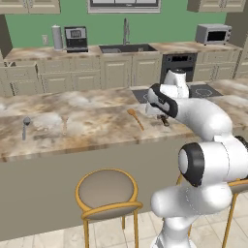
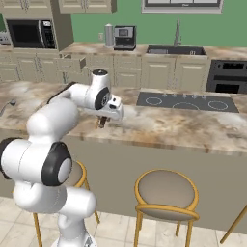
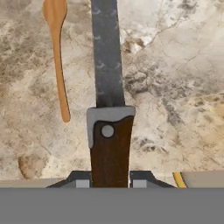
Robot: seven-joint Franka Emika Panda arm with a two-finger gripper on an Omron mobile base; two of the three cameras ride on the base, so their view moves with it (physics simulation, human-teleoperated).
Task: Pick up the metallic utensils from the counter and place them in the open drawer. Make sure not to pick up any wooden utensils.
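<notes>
My gripper [image 3: 109, 181] is shut on the dark brown handle of a knife [image 3: 106, 65], whose grey blade runs away from the hand along the counter [image 3: 175, 87]. From the base views the gripper [image 1: 163, 119] [image 2: 102, 121] points down at the counter [image 1: 97, 131] near the front edge. I cannot tell whether the knife rests on the stone or hangs just above it. A short wooden spoon [image 3: 57, 52] [image 1: 136, 118] lies beside the blade. A grey spoon-like piece [image 1: 25, 127] lies far to the left. The open drawer [image 2: 72, 61] juts from the back cabinets.
A black cooktop [image 2: 185, 102] is set into the counter right of the gripper. Round stools [image 1: 107, 191] [image 2: 166, 190] stand below the counter's front edge. A sink [image 1: 127, 47], a coffee machine [image 1: 76, 38] and a microwave [image 1: 213, 34] line the back wall.
</notes>
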